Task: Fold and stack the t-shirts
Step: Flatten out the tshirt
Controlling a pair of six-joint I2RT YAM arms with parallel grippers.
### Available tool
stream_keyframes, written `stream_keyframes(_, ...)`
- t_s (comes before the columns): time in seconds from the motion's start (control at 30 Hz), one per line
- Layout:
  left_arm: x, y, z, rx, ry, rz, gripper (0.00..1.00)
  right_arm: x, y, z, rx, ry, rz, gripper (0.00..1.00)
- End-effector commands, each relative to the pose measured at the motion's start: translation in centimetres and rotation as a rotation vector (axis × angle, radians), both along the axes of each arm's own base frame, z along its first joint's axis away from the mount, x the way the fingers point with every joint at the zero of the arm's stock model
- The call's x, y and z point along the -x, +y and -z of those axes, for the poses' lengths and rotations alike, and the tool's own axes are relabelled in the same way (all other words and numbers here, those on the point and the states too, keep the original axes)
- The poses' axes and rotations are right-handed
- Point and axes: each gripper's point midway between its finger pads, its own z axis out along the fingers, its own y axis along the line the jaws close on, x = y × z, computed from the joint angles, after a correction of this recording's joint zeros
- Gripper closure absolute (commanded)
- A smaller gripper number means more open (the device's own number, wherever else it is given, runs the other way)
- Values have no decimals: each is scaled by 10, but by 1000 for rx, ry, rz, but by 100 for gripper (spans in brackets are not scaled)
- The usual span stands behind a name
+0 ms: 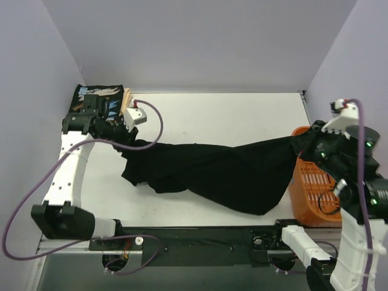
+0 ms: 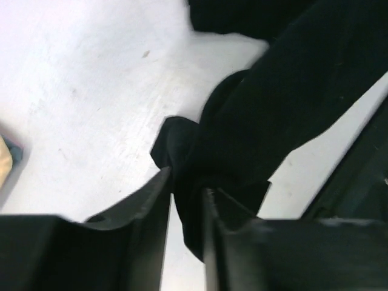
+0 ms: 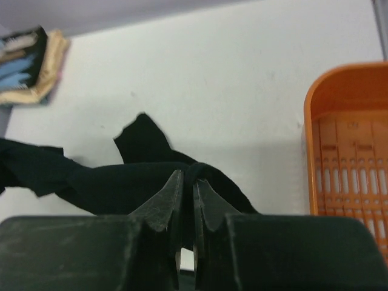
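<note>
Resting, back left corner: printed t-shirt (image 1: pixel 97 97) lies folded on top of the cream t-shirt (image 1: pixel 127 98), on the white table (image 1: pixel 230 115).
Left gripper (image 1: pixel 125 136): jaws narrowly apart, black cloth bunched between them; it appears to pinch one end.
Plain black t-shirt (image 1: pixel 224 173): unfolded, stretched across the table between both grippers, middle held up off the surface.
Right gripper (image 1: pixel 300 145): jaws nearly closed, pinching the other end.
Orange basket (image 1: pixel 309 188): right edge, nothing visible inside.
Progress: two shirts look stacked; this one, likely the last, is not yet folded.

Top cam overhead; wrist cams close, share black tee (image 2: pixel 291 109).
</note>
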Motion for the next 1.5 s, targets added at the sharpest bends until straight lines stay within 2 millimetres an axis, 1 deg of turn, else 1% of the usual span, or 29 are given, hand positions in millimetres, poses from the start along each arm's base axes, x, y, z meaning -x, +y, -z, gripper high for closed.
stream_keyframes(0.0, -120, 28, 19, -9, -183, -246, 55, -52, 2, 63, -2, 167, -6, 100)
stream_keyframes(0.03, -144, 42, 23, -59, -231, -330, 44, -61, 8, 67, -17, 161, -32, 100)
stream_keyframes(0.07, -171, 52, 31, -86, -249, -418, 41, -72, 10, 88, -31, 219, -34, 100)
stream_keyframes(0.1, -186, 53, 18, -80, -278, -450, 40, -81, 14, 92, -45, 220, -46, 100)
stream_keyframes(0.13, -195, 56, 41, -95, -198, -489, 40, -89, 16, 109, -53, 273, -51, 100)
stream_keyframes(0.17, -205, 56, 24, -79, -217, -506, 40, -97, 15, 118, -54, 296, -47, 100)
stream_keyframes(0.2, -201, 54, 38, -82, -141, -515, 40, -101, 14, 129, -54, 330, -38, 100)
stream_keyframes(0.27, -192, 45, 28, -53, -145, -474, 40, -105, 10, 146, -35, 377, -22, 100)
stream_keyframes(0.3, -178, 33, 37, -59, -120, -423, 45, -108, 8, 153, -22, 395, -13, 100)
stream_keyframes(0.33, -160, 21, 22, -52, -177, -320, 51, -107, 6, 160, -16, 414, -11, 100)
stream_keyframes(0.37, -124, 3, 26, -59, -165, -225, 53, -107, 6, 163, -11, 419, -14, 100)
stream_keyframes(0.4, -105, -10, 26, -77, -206, -94, 58, -106, 6, 166, -9, 428, -15, 100)
stream_keyframes(0.43, -65, -25, 44, -104, -166, 11, 59, -105, 7, 168, -10, 429, -22, 100)
stream_keyframes(0.47, -46, -32, 51, -137, -189, 118, 59, -104, 7, 172, -13, 437, -24, 100)
stream_keyframes(0.5, -12, -41, 73, -162, -142, 218, 59, -104, 8, 173, -19, 436, -26, 100)
stream_keyframes(0.53, 6, -38, 97, -206, -100, 281, 58, -103, 9, 176, -23, 444, -31, 100)
stream_keyframes(0.57, 14, -43, 107, -235, -93, 330, 56, -103, 10, 178, -32, 446, -37, 100)
stream_keyframes(0.6, 19, -36, 125, -294, -68, 330, 51, -102, 11, 179, -34, 447, -41, 100)
stream_keyframes(0.67, 9, -28, 142, -367, -103, 330, 43, -102, 13, 181, -41, 451, -46, 100)
stream_keyframes(0.73, -6, -27, 147, -398, -160, 333, 40, -102, 12, 183, -42, 454, -44, 100)
stream_keyframes(0.9, -32, -36, 153, -424, -156, 358, 40, -99, 12, 182, -44, 447, -45, 100)
stream_keyframes(1.07, -30, -37, 176, -448, -75, 420, 48, -95, 8, 185, -33, 444, -31, 100)
stream_keyframes(1.13, -36, -33, 175, -473, -96, 418, 65, -94, 9, 184, -35, 442, -37, 100)
stream_keyframes(1.17, -39, -32, 173, -482, -106, 416, 75, -94, 9, 183, -35, 440, -37, 100)
stream_keyframes(1.2, -37, -31, 172, -490, -95, 434, 78, -94, 8, 184, -35, 440, -35, 100)
stream_keyframes(1.3, -34, -29, 162, -497, -79, 442, 100, -95, 8, 181, -38, 433, -34, 100)
stream_keyframes(1.4, -35, -27, 139, -485, -66, 374, 100, -95, 10, 164, -44, 393, -37, 100)
stream_keyframes(1.43, -44, -28, 117, -472, -98, 336, 100, -93, 11, 157, -49, 381, -42, 100)
stream_keyframes(1.47, -50, -29, 97, -448, -127, 274, 100, -95, 3, 136, -53, 331, -18, 100)
